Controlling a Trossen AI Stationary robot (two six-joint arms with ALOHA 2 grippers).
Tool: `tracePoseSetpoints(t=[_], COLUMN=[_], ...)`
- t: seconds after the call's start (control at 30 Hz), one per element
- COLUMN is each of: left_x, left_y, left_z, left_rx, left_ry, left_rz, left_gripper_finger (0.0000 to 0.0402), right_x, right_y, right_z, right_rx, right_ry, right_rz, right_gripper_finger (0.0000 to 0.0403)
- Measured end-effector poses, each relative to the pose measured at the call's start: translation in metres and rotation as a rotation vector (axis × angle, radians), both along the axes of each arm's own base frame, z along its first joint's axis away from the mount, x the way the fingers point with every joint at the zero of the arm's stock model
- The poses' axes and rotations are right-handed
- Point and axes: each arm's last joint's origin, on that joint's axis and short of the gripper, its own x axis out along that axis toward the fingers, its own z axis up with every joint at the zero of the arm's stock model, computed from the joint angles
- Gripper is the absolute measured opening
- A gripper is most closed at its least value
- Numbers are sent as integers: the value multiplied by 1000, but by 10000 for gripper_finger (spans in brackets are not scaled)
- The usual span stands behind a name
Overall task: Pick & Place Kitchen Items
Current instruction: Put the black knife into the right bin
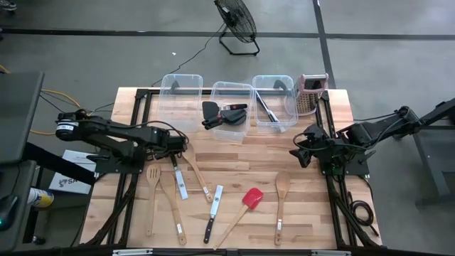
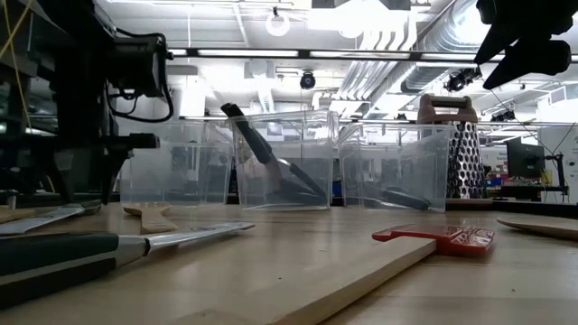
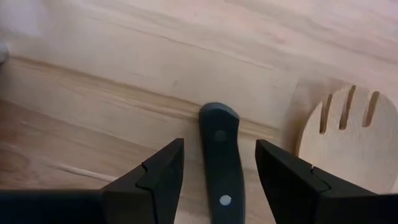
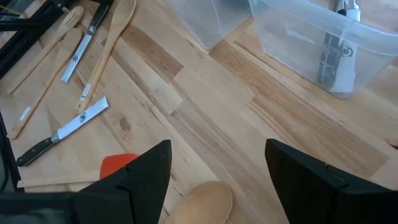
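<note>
Left gripper (image 3: 219, 177) down over the black knife handle (image 3: 220, 158), jaws apart on either side, gripping nothing yet; knife (image 1: 177, 176) at the table's (image 1: 234, 153) left, beside a slotted wooden spoon (image 3: 345, 134). Best to center, lower fully, then close. Right gripper (image 4: 217, 177) part open, empty, hovering right. No readable writing; sticker text too small.

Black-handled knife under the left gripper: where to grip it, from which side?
Grip the knife by its black riveted handle, coming straight down from above. It lies flat on the table, so its top and side faces are free. The left gripper already straddles the handle, open, one finger each side, clear of the slotted wooden spatula.
</note>
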Motion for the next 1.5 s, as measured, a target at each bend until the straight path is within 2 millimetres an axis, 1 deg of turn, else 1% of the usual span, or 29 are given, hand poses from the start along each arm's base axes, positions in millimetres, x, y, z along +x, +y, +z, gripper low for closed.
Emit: tracePoseSetpoints(t=[0.2,0.3,0.6,0.73,0.93,1.07,1.2,1.3,1.5], left_x=[5,6,5,5,5,6,11,11,13], left_y=[-1,-1,-1,-1,-1,-1,-1,-1,0], left_z=[-9,-12,-13,-13,-12,-7,3,7,22], left_rx=[-39,-46,-52,-53,-51,-46,-49,-32,8], left_ry=[46,63,74,74,72,52,-17,-37,-107], left_rz=[-7,-12,-6,-9,-26,-59,-116,-140,-175], left_gripper_finger=[191,181,101,83,81,81,81,81,81], right_x=[0,0,0,0,0,0,0,0,0], right_y=[0,0,0,0,0,1,1,1,1], right_z=[0,0,0,0,0,0,0,0,0], right_rx=[1,3,0,0,5,14,14,14,14], right_ry=[2,2,3,3,5,9,9,9,9], right_rz=[4,6,10,10,14,22,22,22,22], right_gripper_finger=[251,251,251,251,251,251,251,251,251])
